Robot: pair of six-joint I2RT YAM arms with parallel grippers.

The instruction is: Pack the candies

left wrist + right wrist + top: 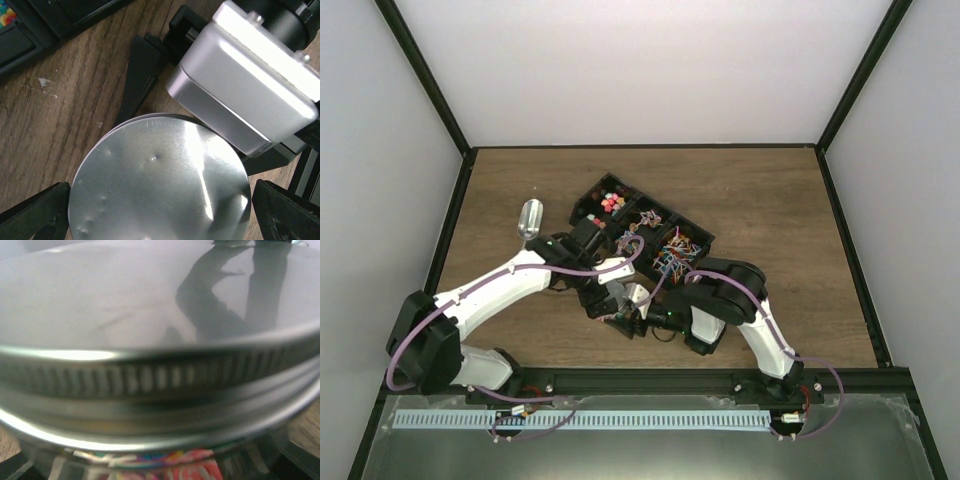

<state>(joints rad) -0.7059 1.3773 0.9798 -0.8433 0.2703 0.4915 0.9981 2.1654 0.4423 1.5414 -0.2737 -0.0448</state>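
My left arm (500, 285) and right arm (765, 335): white links, black joints, purple cable (582, 272) along each. Fingers (35, 212) black.

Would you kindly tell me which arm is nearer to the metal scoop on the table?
Left. The left arm passes right beside the scoop, just below it; the right arm lies far off to its right, past the jar.

The top view is lit evenly and softly from above; shadows are faint. Glare is thrown across the lid (160, 180) between the left gripper's (160, 220) jaws. Close before the right gripper (160, 470), the lid's rim is blurred.
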